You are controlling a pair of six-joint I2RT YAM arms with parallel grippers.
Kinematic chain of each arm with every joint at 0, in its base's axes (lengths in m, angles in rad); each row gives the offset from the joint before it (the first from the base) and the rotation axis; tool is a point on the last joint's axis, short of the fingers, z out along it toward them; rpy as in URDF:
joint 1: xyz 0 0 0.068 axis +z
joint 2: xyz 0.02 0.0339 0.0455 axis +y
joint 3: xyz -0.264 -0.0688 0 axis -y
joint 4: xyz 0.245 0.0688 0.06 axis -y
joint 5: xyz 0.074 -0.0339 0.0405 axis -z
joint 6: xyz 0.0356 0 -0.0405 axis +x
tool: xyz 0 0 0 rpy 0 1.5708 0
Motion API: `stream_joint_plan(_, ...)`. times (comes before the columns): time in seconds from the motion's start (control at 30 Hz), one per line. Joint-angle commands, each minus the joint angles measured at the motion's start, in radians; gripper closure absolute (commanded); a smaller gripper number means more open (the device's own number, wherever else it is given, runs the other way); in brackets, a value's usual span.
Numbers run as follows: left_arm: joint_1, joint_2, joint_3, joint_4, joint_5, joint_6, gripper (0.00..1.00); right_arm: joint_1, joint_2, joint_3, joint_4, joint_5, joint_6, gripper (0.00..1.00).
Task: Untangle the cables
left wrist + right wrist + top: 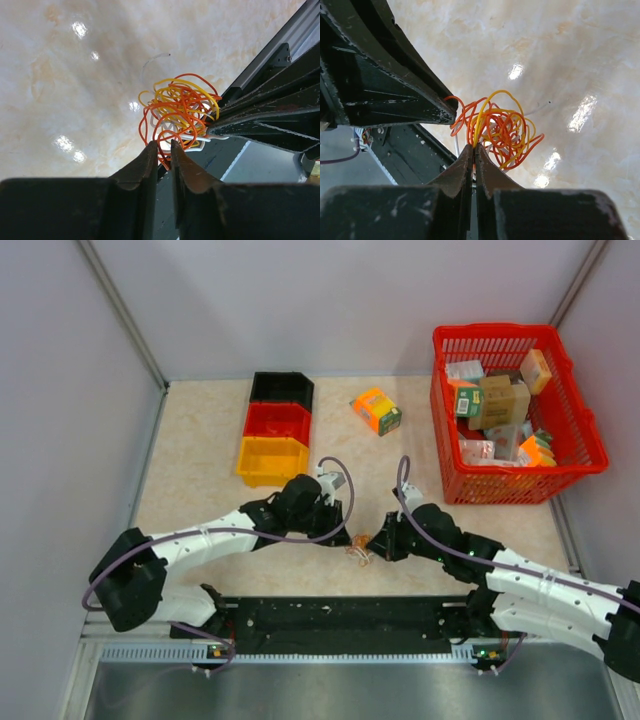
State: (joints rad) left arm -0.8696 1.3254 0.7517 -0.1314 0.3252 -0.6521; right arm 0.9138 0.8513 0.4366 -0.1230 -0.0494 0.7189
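**Q:** Where are the cables?
**A:** Held in the air above the pale marbled table, near its front edge, directly between the tips of the two arms. They form one loose clump of orange, yellow, reddish and white loops. From above the clump is a small wisp whose strands cannot be told apart.

**Q:** State of the left gripper?
**A:** Its fingers are drawn almost together, with a slim slot between them. An orange loop runs down into that slot, so the near side of the clump appears pinched, though the contact itself is hidden.

**Q:** And the right gripper?
**A:** Its fingers are pressed together. Yellow and orange strands emerge straight from the seam, so it is clamped on the clump's edge.

**Q:** How do the two tools stand to each other?
**A:** Tip to tip across the clump, one on either side.

**Q:** What is on the table?
**A:** On the far side stands a row of three bins, black, red and yellow. An orange box lies to their right. A red basket filled with small packages stands at the right edge.
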Motion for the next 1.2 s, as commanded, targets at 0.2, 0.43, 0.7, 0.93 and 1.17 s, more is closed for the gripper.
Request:
stream_joint_plan(0.2,-0.005,-0.080,0.153,-0.075,-0.052,0.104,1.00,-0.009,-0.003,0.014,-0.083,0.142,0.069,1.00)
stream_joint_plan(0.43,-0.005,-0.522,0.175,-0.125,-0.545,0.170,1.00,-0.015,0.020,0.010,-0.374,0.459,0.247,0.99)
stream_joint_plan(0.7,-0.005,-0.755,0.199,-0.118,-0.824,0.324,1.00,-0.016,-0.135,-0.010,-0.403,0.513,0.182,0.99)
stream_joint_plan(0.93,-0.005,-0.671,0.362,-0.230,-0.860,0.388,1.00,-0.016,-0.075,0.033,-0.447,0.511,0.019,0.88)
stream_joint_plan(1.17,-0.005,-0.677,0.595,-0.251,-0.948,0.506,1.00,-0.018,-0.021,0.025,-0.535,0.603,0.203,0.97)
